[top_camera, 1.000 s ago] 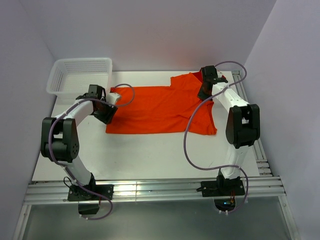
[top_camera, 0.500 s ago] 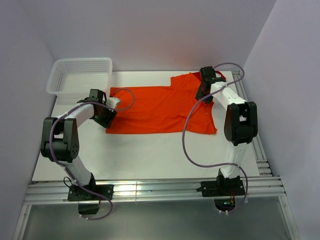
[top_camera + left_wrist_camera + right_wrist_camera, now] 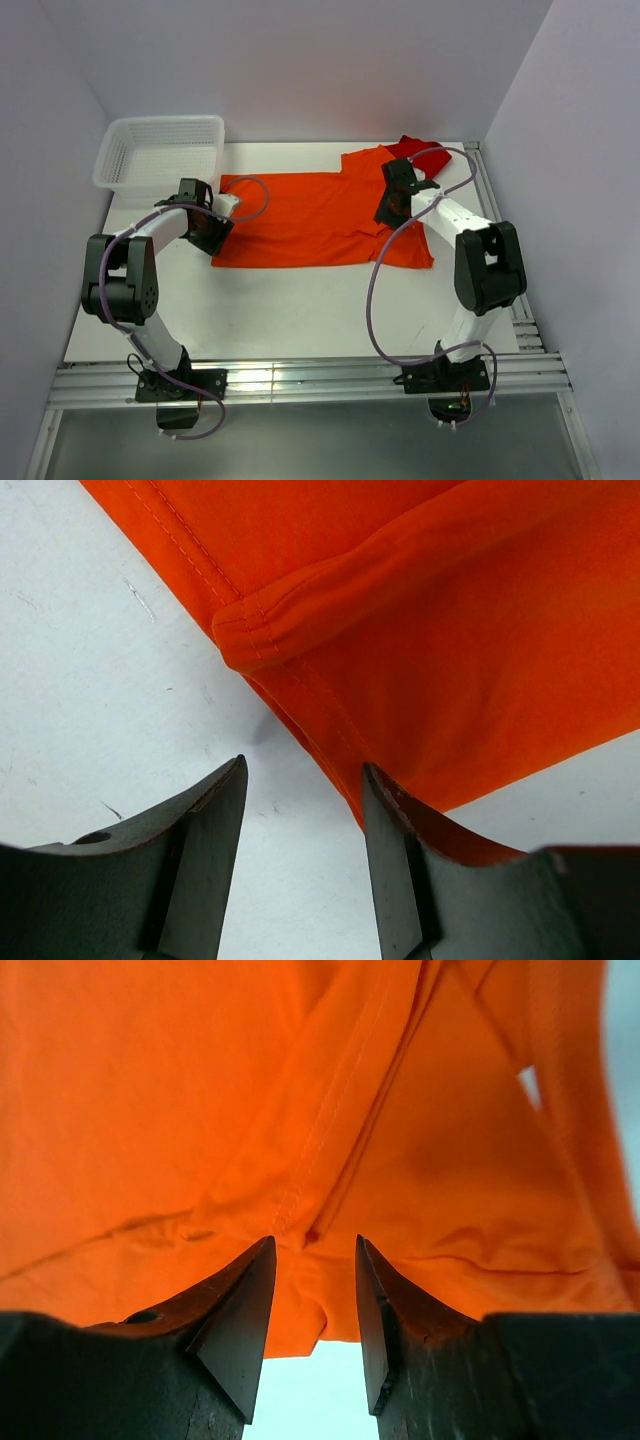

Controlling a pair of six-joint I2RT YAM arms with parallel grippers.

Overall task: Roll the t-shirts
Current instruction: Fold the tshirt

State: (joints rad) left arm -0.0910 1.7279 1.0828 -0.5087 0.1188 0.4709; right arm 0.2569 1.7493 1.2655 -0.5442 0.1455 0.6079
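On the white tabletop (image 3: 300,310) the orange t-shirt (image 3: 310,220) lies spread flat; the red t-shirt (image 3: 420,152) sits bunched at the far right corner, just uncovered. The right hand (image 3: 312,1250), now parted and empty, has moved over the orange sleeve seam. The left hand (image 3: 300,780) waits parted at the hem, so rolling is unstarted.

From the overhead camera I get only one corner of the red t-shirt (image 3: 422,153) at the far edge. The rest is covered, and whether by the orange t-shirt (image 3: 320,215) or the right arm I cannot tell. Up there the tips of the left gripper (image 3: 300,810) and right gripper (image 3: 312,1290) sit under their own wrists, so contact with the cloth is unreadable. On the left wrist camera the orange t-shirt runs off the top and right edges. On the right wrist camera it fills most of the frame – soft, blurred up close – and I can't say which part it is.
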